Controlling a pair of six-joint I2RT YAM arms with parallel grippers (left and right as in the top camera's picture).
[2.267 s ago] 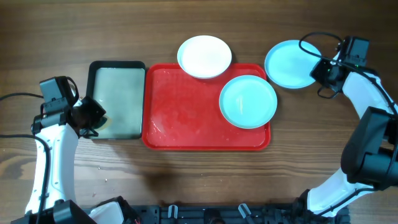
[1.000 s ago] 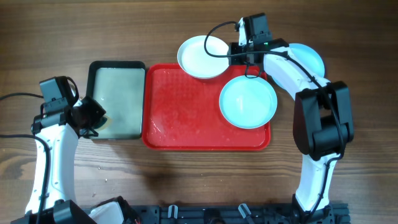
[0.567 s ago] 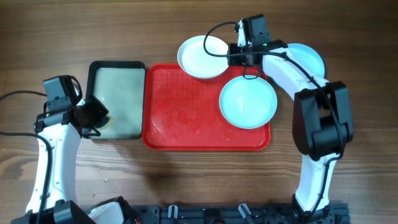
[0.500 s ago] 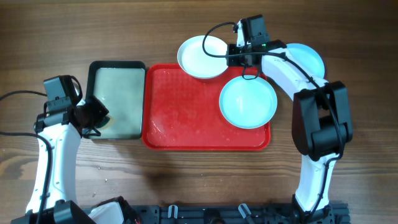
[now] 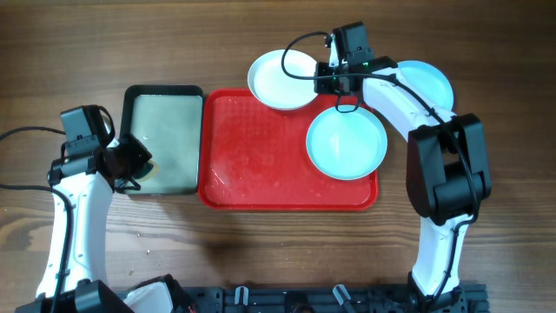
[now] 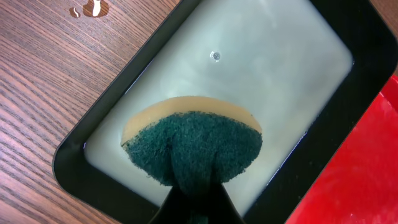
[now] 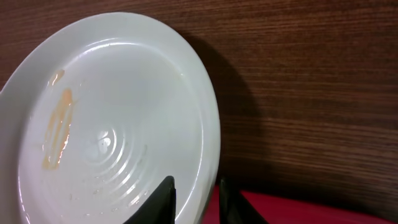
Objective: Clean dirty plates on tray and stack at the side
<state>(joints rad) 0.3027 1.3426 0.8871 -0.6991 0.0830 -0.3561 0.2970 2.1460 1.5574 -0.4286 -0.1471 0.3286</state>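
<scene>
The white plate (image 5: pixel 280 80) (an orange smear (image 7: pixel 57 127) left of its ribbed centre) overlaps the red tray's (image 5: pixel 252 165) far rim. One aqua plate (image 5: pixel 346 143) lies flat in the tray's right part. A second aqua plate (image 5: pixel 432 83) lies outside, off its far right corner, partly hidden.

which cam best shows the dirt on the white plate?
Right wrist: the orange smear on the white plate is plain there. Overhead shows the plate but no smear; left wrist misses it.

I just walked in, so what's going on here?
The right gripper, jaws open, straddles the rim of the white plate, which overhangs the far edge of the red tray. The left gripper holds a green sponge over the black tray of liquid. One aqua plate sits on the red tray, another beside it.
</scene>
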